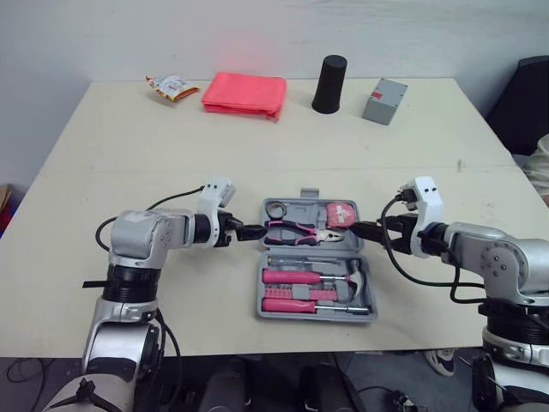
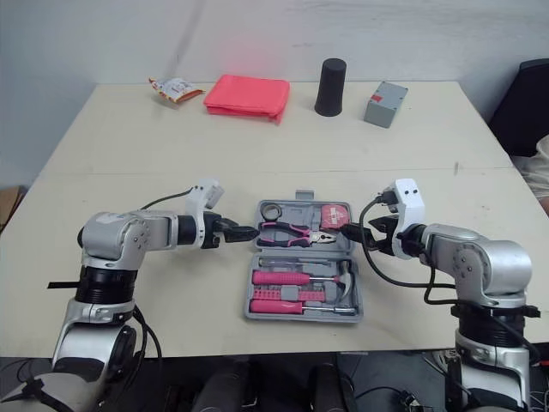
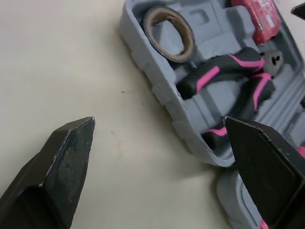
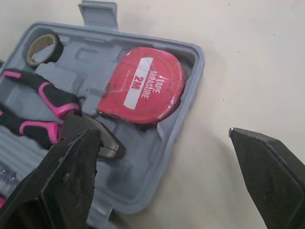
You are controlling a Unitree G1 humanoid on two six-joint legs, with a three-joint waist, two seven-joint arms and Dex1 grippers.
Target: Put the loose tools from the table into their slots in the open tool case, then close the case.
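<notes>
- The case [image 1: 260, 296] lies open mid-table [image 1: 257, 146], its tools seemingly all slotted.
- Left pincer [image 1: 256, 232] and right pincer [image 1: 364, 230] are spread wide, flanking its far half.
- Lift both edges evenly and fold that half toward you.

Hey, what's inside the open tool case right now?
The far half of the tool case holds a tape roll, pink-handled pliers and a red tape measure. The near half holds pink screwdrivers and a hammer. Anything beneath them is covered.
</notes>
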